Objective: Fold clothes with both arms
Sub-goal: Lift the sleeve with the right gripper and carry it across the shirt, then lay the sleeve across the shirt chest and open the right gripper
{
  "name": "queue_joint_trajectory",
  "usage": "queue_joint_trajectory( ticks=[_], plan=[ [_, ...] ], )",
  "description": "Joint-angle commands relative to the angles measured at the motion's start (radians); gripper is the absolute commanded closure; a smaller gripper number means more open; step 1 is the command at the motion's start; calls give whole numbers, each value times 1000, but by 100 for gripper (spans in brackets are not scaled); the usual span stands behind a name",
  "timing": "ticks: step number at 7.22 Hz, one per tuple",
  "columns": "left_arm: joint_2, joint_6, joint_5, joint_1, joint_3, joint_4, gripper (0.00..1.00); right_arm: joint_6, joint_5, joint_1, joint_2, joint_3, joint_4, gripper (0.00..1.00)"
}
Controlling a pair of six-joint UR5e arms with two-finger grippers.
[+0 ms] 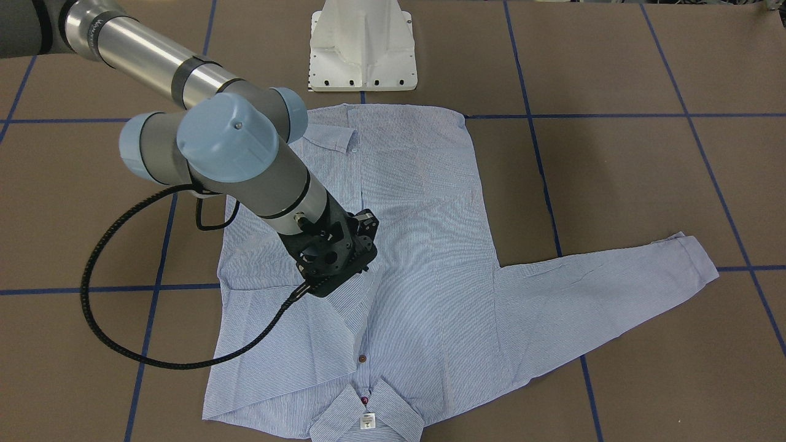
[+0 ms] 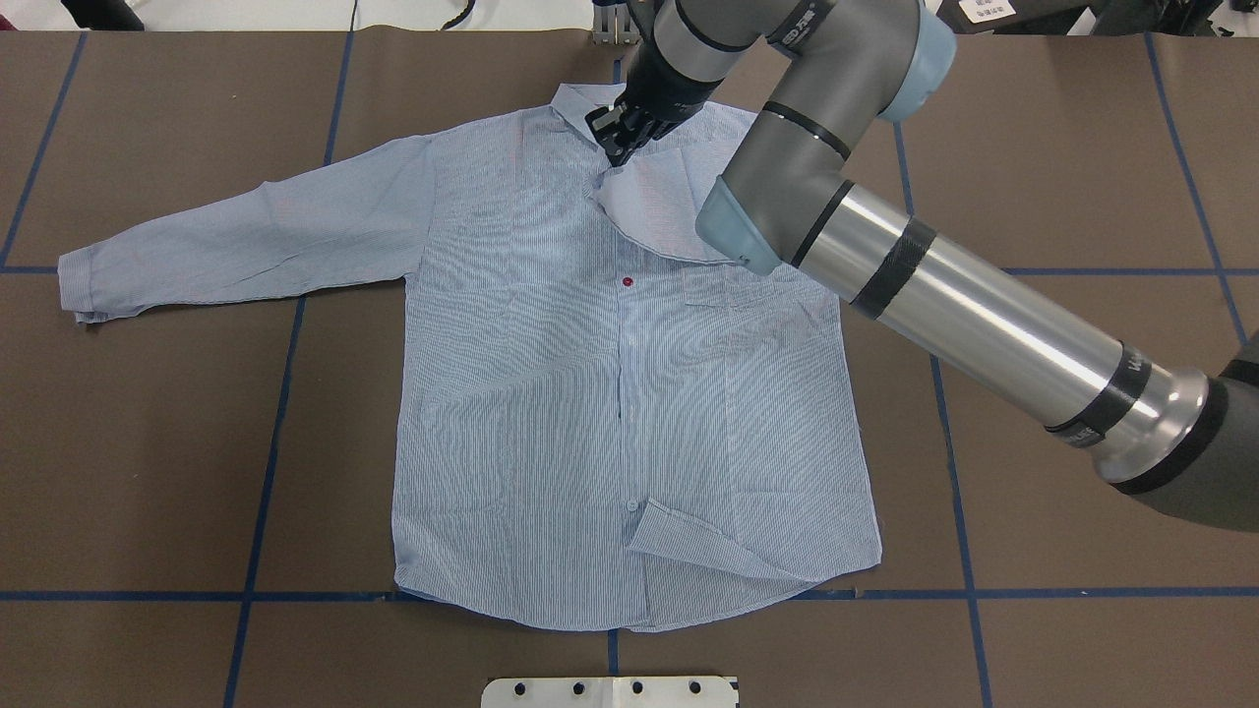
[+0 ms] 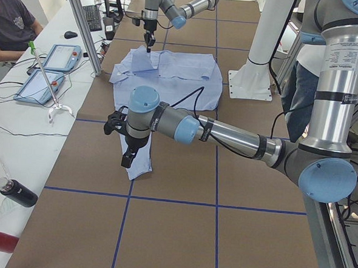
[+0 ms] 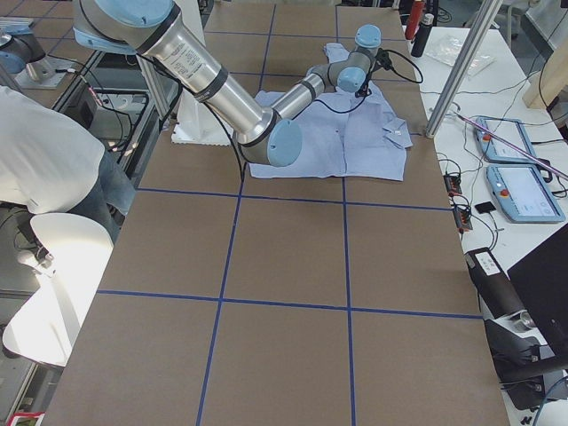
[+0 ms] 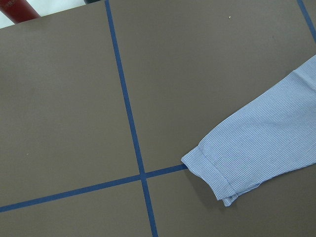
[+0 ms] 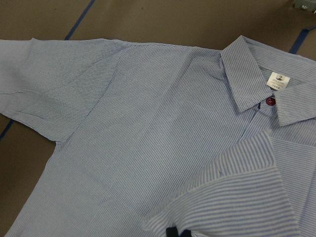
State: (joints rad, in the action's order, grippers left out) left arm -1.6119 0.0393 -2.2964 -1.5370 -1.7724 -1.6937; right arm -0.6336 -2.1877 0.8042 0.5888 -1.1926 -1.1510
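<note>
**A:** Where does the fold stand?

**B:** Early, I'd judge. The shirt (image 2: 629,413) lies front up in the middle of the table (image 2: 1082,147), with its collar (image 6: 247,79) on the side away from the robot's base. The sleeve on the robot's right is already turned in over the body, and its cuff (image 2: 689,541) is held up near the collar. The other sleeve (image 2: 246,236) stretches flat towards the robot's left.

**A:** And the grippers?

**B:** The right gripper (image 2: 617,146) sits just beside the collar, fingers pinched on the raised cuff of the right sleeve — the fabric peaks up to it. The left gripper (image 3: 127,160) hangs over the outstretched sleeve's cuff (image 5: 210,170). Only the side view shows it, so I cannot tell whether its fingers are apart or together, but it is clear of the cloth.

**A:** Next move?

**B:** Probably laying that right sleeve flat, then the left arm taking its cuff and carrying the sleeve across to match. That calls for a clean pinch of the cuff alone, low to the table, and a lift high enough not to drag the body askew.

**A:** Anything in the way?

**B:** Little on the table itself; the white pedestal base (image 1: 362,46) sits beyond the hem. The right arm reaches over the shirt's right half, though, so it would need to clear before the sleeve comes over. On the bench along the table's far edge there are tablets (image 3: 63,57), a dark bottle (image 3: 18,193) and a seated person (image 3: 13,17).
</note>
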Motion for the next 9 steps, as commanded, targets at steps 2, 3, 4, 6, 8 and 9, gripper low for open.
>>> queue_joint_trajectory(
  ticks=[2,3,4,6,8,9],
  plan=[
    [-16,-4,0,2,39,-3,1,0,188,-114,-73,99,16,100],
    [-17,-3,0,0,54,-23,1,-2,327,-176,-72,100,86,18],
    [-19,-4,0,2,68,-36,1,-6,479,-242,-69,102,174,0],
    [-37,-3,0,0,93,-37,1,-31,496,-249,-76,91,175,0],
    [-52,23,0,3,106,-37,1,-61,491,-246,-70,73,165,0],
    [-66,113,0,20,128,-79,1,-63,484,-240,-69,35,78,0]
  ],
)
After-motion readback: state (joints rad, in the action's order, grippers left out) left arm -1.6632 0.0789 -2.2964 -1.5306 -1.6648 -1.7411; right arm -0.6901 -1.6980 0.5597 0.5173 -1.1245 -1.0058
